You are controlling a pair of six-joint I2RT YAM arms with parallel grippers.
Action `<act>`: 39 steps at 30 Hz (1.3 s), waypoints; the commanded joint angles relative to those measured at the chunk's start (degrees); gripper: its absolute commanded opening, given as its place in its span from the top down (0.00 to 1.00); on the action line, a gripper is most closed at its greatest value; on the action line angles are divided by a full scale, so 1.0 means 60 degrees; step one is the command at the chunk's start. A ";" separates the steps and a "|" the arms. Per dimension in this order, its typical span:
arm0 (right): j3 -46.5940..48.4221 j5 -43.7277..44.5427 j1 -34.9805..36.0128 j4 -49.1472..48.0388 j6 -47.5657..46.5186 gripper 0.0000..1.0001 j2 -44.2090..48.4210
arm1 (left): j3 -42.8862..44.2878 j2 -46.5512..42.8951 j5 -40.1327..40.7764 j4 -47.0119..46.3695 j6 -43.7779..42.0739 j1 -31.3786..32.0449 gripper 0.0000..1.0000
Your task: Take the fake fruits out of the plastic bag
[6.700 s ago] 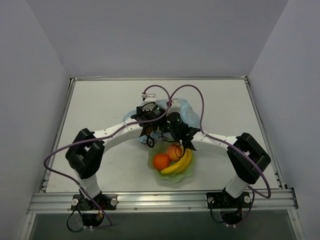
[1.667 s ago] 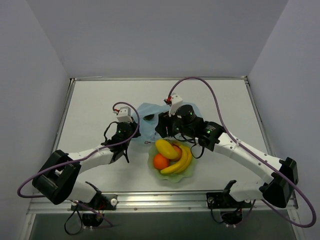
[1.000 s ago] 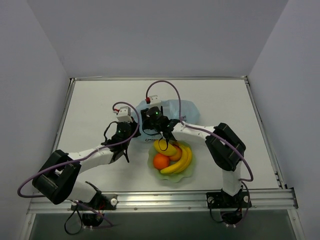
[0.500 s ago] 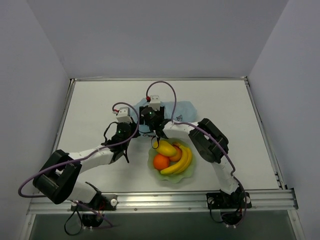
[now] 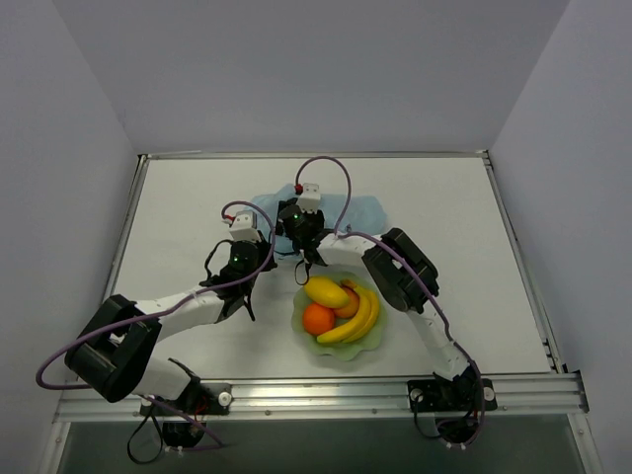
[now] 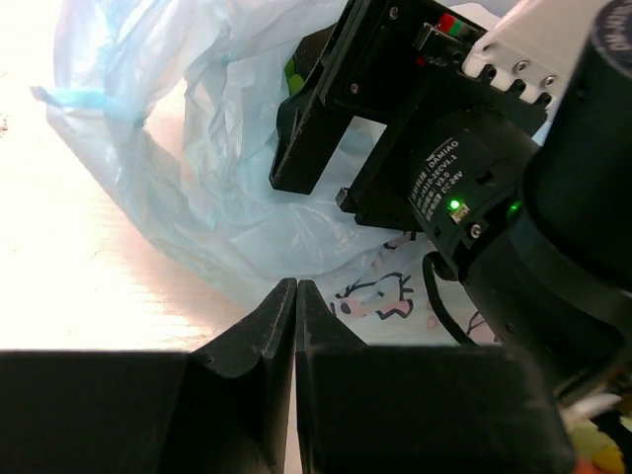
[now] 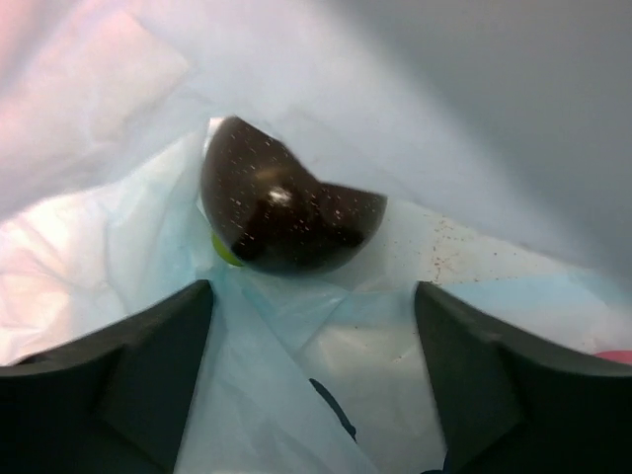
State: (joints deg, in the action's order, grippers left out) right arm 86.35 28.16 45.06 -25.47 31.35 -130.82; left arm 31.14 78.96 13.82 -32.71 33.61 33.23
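The light-blue plastic bag (image 5: 357, 209) lies flat at the table's middle back. My right gripper (image 7: 311, 296) is open inside the bag's mouth. A small dark round fake fruit (image 7: 286, 222) with pale speckles lies just beyond its fingertips, untouched. In the top view this fruit is hidden under the right wrist. The orange (image 5: 318, 318), the yellow oval fruit (image 5: 328, 291), the bananas (image 5: 363, 314) and a peach-pink one (image 5: 348, 303) rest in the pale green bowl (image 5: 341, 353). My left gripper (image 6: 295, 286) is shut at the bag's (image 6: 197, 148) near edge, with nothing seen between its fingers.
The right arm's black wrist (image 6: 444, 178) fills the upper right of the left wrist view, close ahead of the left gripper. The bowl sits just in front of the bag. Grey walls enclose the table on three sides.
The right arm has folded its elbow inward and pushed its wrist slightly further back over the bag; its jaws have spread wider. The left arm has moved a little and shut its gripper.
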 commanded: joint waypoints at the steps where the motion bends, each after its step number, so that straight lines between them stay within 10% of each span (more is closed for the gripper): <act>1: 0.0418 0.0506 -0.0127 -0.0178 0.0282 0.29 -0.0154 | 0.0201 -0.0181 0.0055 -0.0247 -0.0078 -0.0090 0.98; 7: -0.0005 0.0155 -0.0083 -0.0703 0.0107 0.60 0.0065 | 0.0216 -0.0210 0.0069 -0.0247 -0.0122 -0.0075 0.98; 13: -0.1615 -0.0443 -0.0010 -0.1130 -0.0244 0.68 0.1660 | 0.0216 -0.0313 0.0113 -0.0188 -0.0166 -0.0075 0.98; 30: -0.4402 -0.2281 -0.0024 -0.1322 -0.0787 0.67 0.5280 | 0.0289 -0.0166 0.0054 -0.0173 -0.0210 -0.0090 0.98; 39: -0.1929 -0.0914 -0.0580 -0.0544 0.0237 0.37 0.2587 | 0.0246 -0.0283 -0.0077 -0.0203 -0.0166 -0.0075 0.98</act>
State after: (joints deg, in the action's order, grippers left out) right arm 70.26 17.85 43.03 -29.47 29.82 -110.93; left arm 31.14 79.00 13.32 -32.47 33.15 33.23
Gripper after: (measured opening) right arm 0.610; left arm 0.026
